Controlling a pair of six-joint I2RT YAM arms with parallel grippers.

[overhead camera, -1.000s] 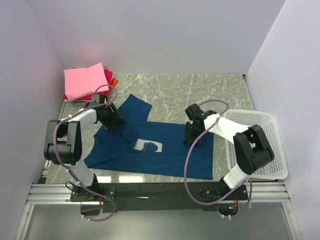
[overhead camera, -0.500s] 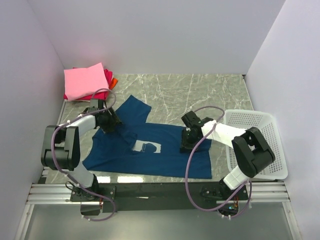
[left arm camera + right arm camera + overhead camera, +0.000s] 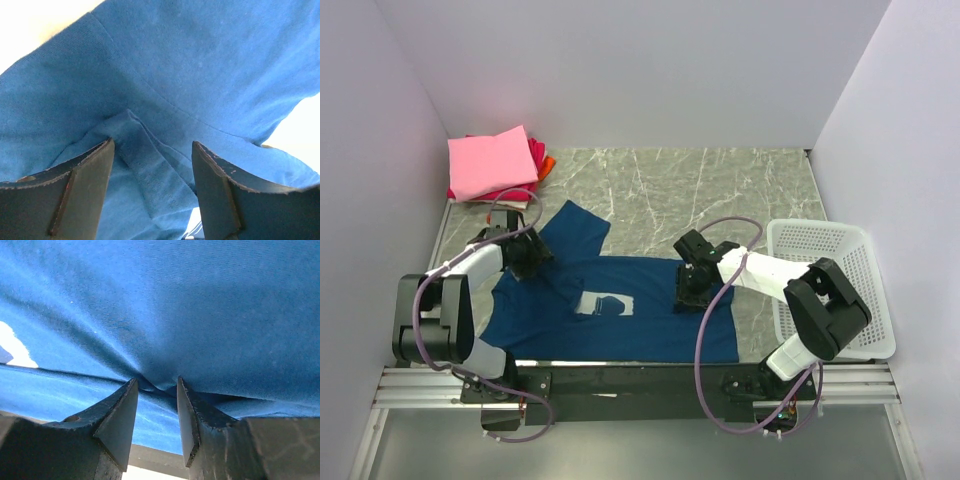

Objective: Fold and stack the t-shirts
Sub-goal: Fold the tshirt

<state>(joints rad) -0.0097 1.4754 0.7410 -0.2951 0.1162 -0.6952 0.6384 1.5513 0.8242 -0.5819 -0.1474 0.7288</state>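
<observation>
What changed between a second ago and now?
The left tool and right tool slid left and toward the near side, dragging the blue t-shirt along. The right's jaws are parted over a fold, and the left's jaws stand apart astride a ridge; no visible grip change. The folded pink stack and basket stayed put.

Room to pass over far-centre table (image 3: pixel 720 190); folded t-shirts (image 3: pixel 492 163) block far-L corner, basket (image 3: pixel 865 290) fills R edge, blue t-shirt (image 3: pixel 640 325) covers near-centre.

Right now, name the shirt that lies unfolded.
The blue shirt, spread flat mid-table; the pink shirt and those under it are folded, stacked far left.
</observation>
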